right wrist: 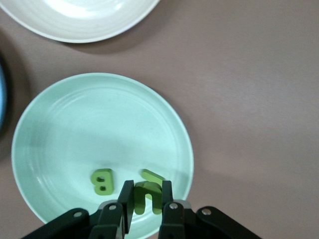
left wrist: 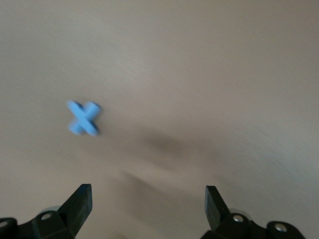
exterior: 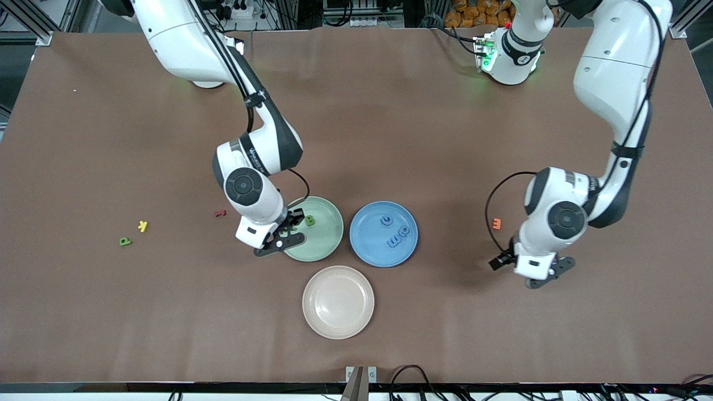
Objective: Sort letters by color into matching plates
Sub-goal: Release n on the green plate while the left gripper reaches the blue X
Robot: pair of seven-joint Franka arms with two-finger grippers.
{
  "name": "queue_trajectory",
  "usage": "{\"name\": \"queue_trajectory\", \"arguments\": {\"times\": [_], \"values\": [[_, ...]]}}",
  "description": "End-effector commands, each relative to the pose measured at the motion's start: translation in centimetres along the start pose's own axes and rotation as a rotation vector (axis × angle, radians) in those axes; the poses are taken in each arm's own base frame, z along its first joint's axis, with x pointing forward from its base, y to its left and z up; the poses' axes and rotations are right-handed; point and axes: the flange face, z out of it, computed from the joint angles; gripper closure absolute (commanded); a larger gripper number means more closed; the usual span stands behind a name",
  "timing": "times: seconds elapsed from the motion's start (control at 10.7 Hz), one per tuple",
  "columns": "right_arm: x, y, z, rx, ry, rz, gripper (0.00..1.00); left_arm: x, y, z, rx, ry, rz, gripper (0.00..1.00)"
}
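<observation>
High front camera; wrist cameras look down.

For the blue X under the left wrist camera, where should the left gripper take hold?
Judging by its pose, the blue X lies flat on the bare table, so descend from straight above and close the open left gripper across its centre crossing, fingers set into two facing notches.

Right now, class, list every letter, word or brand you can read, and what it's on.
"B": green letter in the pale mint green plate.
"X": blue letter on the brown table.
"Y": yellow letter on that table.
Another green piece in the right gripper: unreadable.
Arm print: unreadable.
</observation>
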Motion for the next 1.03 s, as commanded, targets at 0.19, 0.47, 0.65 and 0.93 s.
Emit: {"name": "queue_trajectory", "arguments": {"times": [0.19, 0.47, 0.65, 0.93], "values": [[0.8, -2.6, -0.2, 0.006, 0.007, -0.039, 0.01, 4.2, -5.4, 1.9, -0.01, -0.006, 0.105, 0.0], [1.0, -1.7, -0.6, 0.006, 0.012, -0.03, 0.0, 4.1, -6.3, 4.3, 0.001, -0.037, 0.092, 0.0], [0.9, -0.5, -1.2, 0.003, -0.012, -0.019, 0.0, 4.5, -7.1, 5.1, -0.012, -0.053, 0.065, 0.0], [1.1, 4.7, -3.0, -0.014, -0.031, 0.001, 0.0, 5.2, -7.4, 5.5, -0.017, -0.052, 0.055, 0.0]]}}
